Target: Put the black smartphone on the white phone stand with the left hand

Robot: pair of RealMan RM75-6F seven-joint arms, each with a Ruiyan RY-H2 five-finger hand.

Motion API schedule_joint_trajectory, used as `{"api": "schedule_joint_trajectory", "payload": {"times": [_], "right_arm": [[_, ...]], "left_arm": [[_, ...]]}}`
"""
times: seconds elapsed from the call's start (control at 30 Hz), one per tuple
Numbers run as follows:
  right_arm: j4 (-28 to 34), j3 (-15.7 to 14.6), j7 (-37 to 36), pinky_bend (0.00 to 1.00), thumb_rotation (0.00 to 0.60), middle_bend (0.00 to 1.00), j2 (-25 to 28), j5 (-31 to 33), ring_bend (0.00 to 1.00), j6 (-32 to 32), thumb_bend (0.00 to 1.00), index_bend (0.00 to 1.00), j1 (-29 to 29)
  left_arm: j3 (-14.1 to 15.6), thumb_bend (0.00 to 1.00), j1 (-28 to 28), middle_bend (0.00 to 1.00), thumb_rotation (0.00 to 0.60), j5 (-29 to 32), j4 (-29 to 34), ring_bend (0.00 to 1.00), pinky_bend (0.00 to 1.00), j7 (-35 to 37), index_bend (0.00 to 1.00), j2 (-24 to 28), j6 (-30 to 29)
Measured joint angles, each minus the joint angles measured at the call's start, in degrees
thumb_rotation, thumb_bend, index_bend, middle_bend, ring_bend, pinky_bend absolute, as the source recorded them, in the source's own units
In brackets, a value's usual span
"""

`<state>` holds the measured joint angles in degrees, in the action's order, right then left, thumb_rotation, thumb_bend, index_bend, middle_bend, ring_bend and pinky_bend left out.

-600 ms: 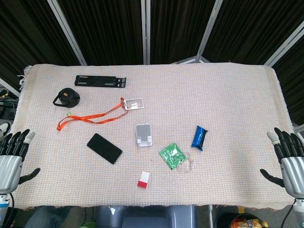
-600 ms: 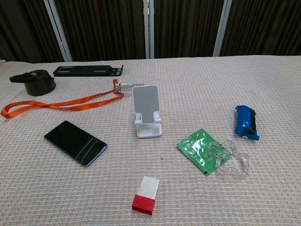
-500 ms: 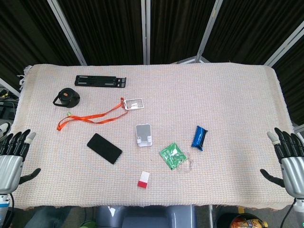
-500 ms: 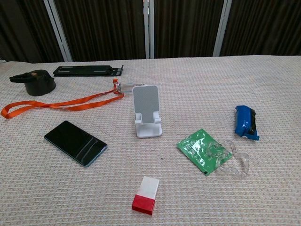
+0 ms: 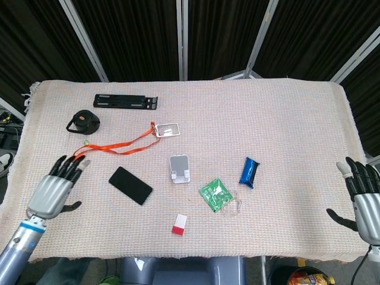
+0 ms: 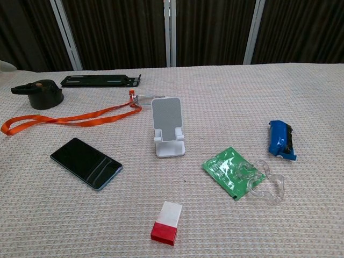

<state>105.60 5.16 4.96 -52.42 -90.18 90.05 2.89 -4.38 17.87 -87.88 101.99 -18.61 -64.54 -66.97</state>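
The black smartphone lies flat on the woven cloth, left of centre. The white phone stand stands upright just to its right, with nothing on it. My left hand hovers over the table's left part, fingers spread and holding nothing, a short way left of the phone. My right hand is off the table's right edge, open and holding nothing. A bit of my left hand shows at the left edge of the chest view.
An orange lanyard with a clear badge lies behind the phone. A black round lid and a black bracket sit at the back left. A green packet, a blue pack and a red-and-white block lie right and in front.
My left hand has moved in from the table's left edge toward the phone. The right hand has barely moved. The objects have not moved.
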Motion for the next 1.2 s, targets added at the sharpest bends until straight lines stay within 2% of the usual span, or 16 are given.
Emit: {"api": "schedule_joint_trajectory", "payload": {"times": [0.03, 0.13, 0.4, 0.73, 0.97, 1.07, 1.13, 1.2], "right_arm": [[-0.02, 0.09, 0.30, 0.00, 0.600, 0.00, -0.12, 0.45, 0.00, -0.26, 0.00, 0.00, 0.11], [-0.05, 0.48, 1.14, 0.00, 0.600, 0.00, -0.47, 2.19, 0.00, -1.09, 0.00, 0.00, 0.44], [-0.91, 1.27, 3.47, 0.00, 0.600, 0.00, -1.49, 6.32, 0.00, -3.17, 0.00, 0.00, 1.16], [-1.80, 1.86, 3.82, 0.00, 0.600, 0.00, -1.74, 8.75, 0.00, -3.94, 0.00, 0.00, 1.35], [-1.96, 1.79, 3.31, 0.00, 0.600, 0.00, -1.61, 8.99, 0.00, -4.28, 0.00, 0.00, 1.39], [-1.93, 1.76, 3.06, 0.00, 0.600, 0.00, -1.54, 8.90, 0.00, -4.25, 0.00, 0.00, 1.37], [-1.90, 1.74, 2.87, 0.00, 0.600, 0.00, -1.47, 8.84, 0.00, -4.22, 0.00, 0.00, 1.35], [-1.87, 1.73, 2.58, 0.00, 0.600, 0.00, -1.37, 8.77, 0.00, -4.13, 0.00, 0.00, 1.29]], "left_arm": [[-0.23, 0.00, 1.72, 0.00, 0.600, 0.04, -1.57, 0.03, 0.04, 0.03, 0.12, -1.08, 2.27], [-0.79, 0.00, 7.10, 0.01, 0.600, 0.01, -7.47, 0.10, 0.10, 0.08, 0.20, -5.01, 8.86], [-0.62, 0.00, 16.74, 0.03, 0.600, 0.99, -19.10, 0.14, 0.17, -2.70, 0.21, -14.35, 20.12], [0.53, 0.00, 20.93, 0.05, 0.600, 2.79, -23.13, 0.15, 0.20, -2.80, 0.22, -18.15, 24.07], [1.54, 0.00, 22.13, 0.07, 0.600, 4.30, -24.78, 0.17, 0.23, -3.95, 0.24, -20.08, 24.70], [1.72, 0.00, 22.37, 0.18, 0.600, 4.81, -25.18, 0.26, 0.29, -4.05, 0.34, -20.74, 24.52], [1.84, 0.00, 22.49, 0.33, 0.600, 4.91, -25.49, 0.38, 0.36, -4.32, 0.48, -21.25, 24.05], [1.88, 0.00, 22.50, 0.42, 0.600, 5.04, -25.46, 0.45, 0.41, -4.50, 0.59, -21.45, 23.59]]}}
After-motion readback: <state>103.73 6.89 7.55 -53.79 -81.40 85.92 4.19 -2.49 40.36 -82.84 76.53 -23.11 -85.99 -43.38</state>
